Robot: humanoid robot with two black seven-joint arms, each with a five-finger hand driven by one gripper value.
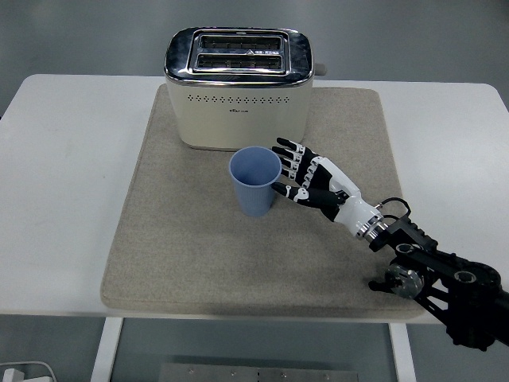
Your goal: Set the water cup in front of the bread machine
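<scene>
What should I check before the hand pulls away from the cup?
1. Blue cup upright on the beige mat: ok.
2. Cup in front of the toaster, on its near side: ok.
3. Gap between cup and toaster front: looks narrow, contact cannot tell.
4. Right hand open, not clamped on the cup: fingers look spread beside it, ok.
5. Thumb clear of the cup wall: cannot tell, it sits right at the cup's right side.
6. Retreat path toward the near right over the mat: ok, nothing lies there.
</scene>
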